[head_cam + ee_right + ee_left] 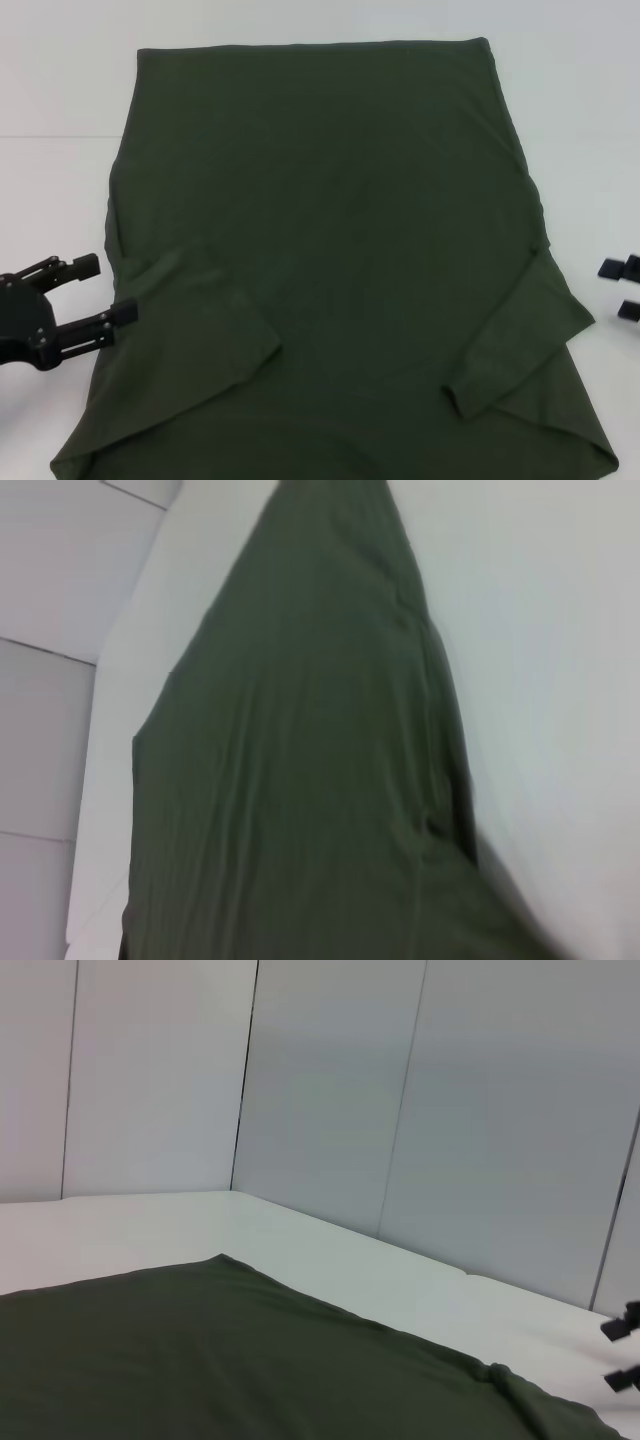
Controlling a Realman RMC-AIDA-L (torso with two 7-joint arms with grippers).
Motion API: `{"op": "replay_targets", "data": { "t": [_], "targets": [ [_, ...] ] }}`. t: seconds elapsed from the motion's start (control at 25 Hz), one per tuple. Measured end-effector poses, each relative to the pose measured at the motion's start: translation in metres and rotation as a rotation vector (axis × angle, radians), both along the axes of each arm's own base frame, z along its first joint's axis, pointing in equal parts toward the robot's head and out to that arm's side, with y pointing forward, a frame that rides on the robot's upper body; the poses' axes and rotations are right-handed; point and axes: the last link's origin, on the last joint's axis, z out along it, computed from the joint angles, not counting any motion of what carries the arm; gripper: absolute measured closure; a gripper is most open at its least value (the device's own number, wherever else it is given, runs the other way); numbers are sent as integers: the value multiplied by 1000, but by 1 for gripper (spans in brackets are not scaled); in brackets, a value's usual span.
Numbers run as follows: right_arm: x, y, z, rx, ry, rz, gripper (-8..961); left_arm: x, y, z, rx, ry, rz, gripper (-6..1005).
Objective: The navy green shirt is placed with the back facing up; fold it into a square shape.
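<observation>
Three views, one line each.
Head view: dark olive-green soft fabric shirt (330, 270) lies flat on the plain white counter (60, 90), both short sleeves folded inward over the body; no lettering shows. Left end effector (100, 290), black, sits at the shirt's left edge, fingers spread and empty. Right end effector (625, 288) sits apart from the right edge, fingers parted.
Left wrist view: pale grey wall panels (330, 1090) with dark seams meet behind the counter.
Right wrist view: shirt fabric, faintly creased, on white.
</observation>
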Motion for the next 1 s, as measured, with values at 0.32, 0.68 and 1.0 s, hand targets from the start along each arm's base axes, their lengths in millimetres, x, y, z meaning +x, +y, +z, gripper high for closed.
{"op": "replay_targets", "data": {
  "t": [0.32,0.68,1.0],
  "targets": [
    [-16,31,8,22,-87,62,95,0,0,-1,1,0,2,167],
    [-27,45,-12,-17,-163,96,105,-3,-3,1,16,-3,14,167],
    [-30,47,-27,-34,-209,121,114,-4,-3,2,24,-5,19,167]
  ]
}}
